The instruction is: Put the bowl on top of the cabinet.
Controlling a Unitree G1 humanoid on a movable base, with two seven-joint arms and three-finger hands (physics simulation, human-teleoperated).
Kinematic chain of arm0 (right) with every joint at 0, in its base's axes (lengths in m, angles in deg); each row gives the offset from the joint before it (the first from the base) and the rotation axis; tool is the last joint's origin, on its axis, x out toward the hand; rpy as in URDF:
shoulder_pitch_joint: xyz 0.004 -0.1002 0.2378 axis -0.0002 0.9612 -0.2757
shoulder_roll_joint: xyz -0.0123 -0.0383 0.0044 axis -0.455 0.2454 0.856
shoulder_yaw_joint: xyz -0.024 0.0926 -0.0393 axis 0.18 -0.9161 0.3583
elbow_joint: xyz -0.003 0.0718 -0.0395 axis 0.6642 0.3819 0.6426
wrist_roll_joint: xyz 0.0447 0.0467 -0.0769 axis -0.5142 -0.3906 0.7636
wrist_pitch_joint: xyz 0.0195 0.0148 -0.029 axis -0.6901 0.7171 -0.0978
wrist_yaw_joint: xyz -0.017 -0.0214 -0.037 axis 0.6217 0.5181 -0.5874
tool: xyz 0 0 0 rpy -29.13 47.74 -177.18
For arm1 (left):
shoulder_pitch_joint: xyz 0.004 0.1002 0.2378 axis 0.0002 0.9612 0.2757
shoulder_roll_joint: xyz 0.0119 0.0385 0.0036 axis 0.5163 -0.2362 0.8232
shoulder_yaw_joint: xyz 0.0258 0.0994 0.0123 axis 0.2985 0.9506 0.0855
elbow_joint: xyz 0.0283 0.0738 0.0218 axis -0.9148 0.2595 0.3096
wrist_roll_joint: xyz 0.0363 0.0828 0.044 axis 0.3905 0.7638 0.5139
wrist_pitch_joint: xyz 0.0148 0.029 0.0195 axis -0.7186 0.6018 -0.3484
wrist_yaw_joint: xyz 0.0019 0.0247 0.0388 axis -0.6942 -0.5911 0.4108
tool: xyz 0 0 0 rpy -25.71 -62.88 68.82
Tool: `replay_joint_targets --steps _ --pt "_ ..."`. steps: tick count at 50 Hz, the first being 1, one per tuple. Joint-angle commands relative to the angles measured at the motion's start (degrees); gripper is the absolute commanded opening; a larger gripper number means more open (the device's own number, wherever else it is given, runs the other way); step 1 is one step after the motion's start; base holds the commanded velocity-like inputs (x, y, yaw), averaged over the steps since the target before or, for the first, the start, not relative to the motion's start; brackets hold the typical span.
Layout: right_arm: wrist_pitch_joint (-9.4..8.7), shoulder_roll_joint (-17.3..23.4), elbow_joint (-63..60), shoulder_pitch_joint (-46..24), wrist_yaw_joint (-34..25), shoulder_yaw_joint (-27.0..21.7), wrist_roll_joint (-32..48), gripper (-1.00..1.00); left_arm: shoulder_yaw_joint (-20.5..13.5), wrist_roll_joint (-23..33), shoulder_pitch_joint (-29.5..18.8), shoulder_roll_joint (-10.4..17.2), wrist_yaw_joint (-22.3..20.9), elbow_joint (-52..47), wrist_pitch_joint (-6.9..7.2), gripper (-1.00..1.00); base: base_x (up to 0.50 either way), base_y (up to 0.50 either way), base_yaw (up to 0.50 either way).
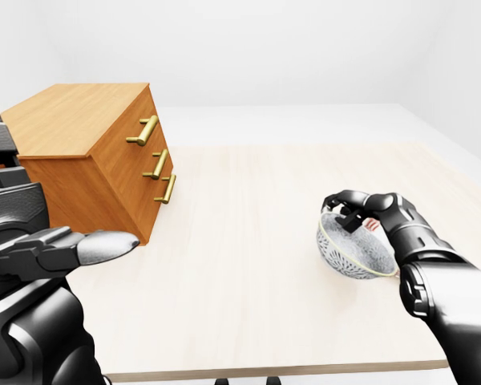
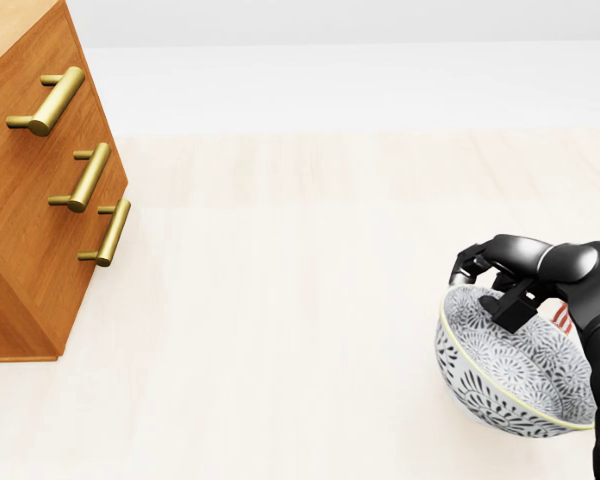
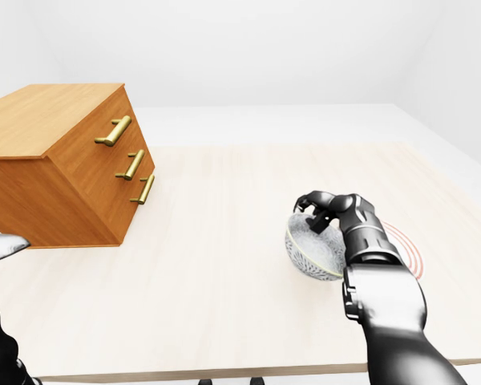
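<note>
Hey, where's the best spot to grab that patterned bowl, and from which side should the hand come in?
Take the bowl by its rim. It sits tilted on the table, its rim edge raised on the side toward the right hand, whose fingers already hook over that edge. Coming from above on the head view's right probably suits best, since the rounded outer wall offers little to pinch.

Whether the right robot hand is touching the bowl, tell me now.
Touching. The head view shows the right robot hand with its fingers hooked over the rim of the tilted bowl, one reaching inside it.
</note>
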Motion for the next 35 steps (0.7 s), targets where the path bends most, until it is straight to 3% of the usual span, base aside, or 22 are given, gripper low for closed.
replay_joint_targets --steps 1,35 --pt "0.0 -0.73 -0.96 -2.19 -2.35 -0.8 -3.84 -1.0 0.17 0.2 0.12 -0.14 -0.06 -0.14 0.0 1.0 0.0 0.0 0.0" --pt "0.0 0.59 -3.06 -12.4 -3.09 -0.81 -7.73 -1.0 0.78 0.04 0.16 -0.23 0.19 -0.82 0.0 1.0 0.0 0.0 0.0"
